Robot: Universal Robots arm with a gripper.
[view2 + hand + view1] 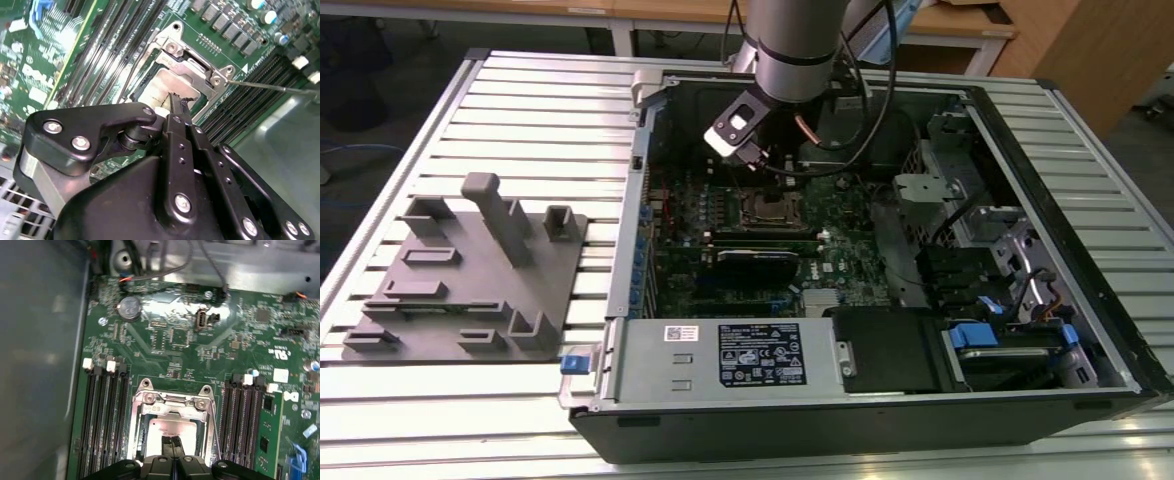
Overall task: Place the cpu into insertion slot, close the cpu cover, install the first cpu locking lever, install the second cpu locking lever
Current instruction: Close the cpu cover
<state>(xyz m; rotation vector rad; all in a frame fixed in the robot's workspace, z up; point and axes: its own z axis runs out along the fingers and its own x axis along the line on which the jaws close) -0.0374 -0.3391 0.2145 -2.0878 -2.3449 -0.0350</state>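
On the bench: we see a ribbed grey metal bench (520, 100) carrying an open black computer case (854, 420). Toward the exterior view's left stands a matte grey moulded fixture (467, 280) with upright posts.
Inside the case: a glossy green circuit board (175, 340), densely studded, with long black memory slots (105, 415) in rows on either side of the socket.
Arm: a smooth silver-grey arm (787, 40) reaches down over the far part of the board.
Tool: black bolted links. In the second wrist view the tool (176, 101) has its fingers pressed narrow together, nothing visible between them, tips just above the chip.
Socket: a square, black-rimmed socket (195, 61) edged in bright metal.
Cover: a thin stamped silver cover (170, 404) with a square window. We judge it lies down over the socket.
Chip: a flat chip (165, 427) with a dull silver top, seated in the socket and showing through the window.
Lever: a thin steel lever rod (270, 87) juts away from the socket. We judge it unlatched.
Progress: placing looks done and the cover looks closed. At least one lever is left to lock, and we cannot tell about the other.
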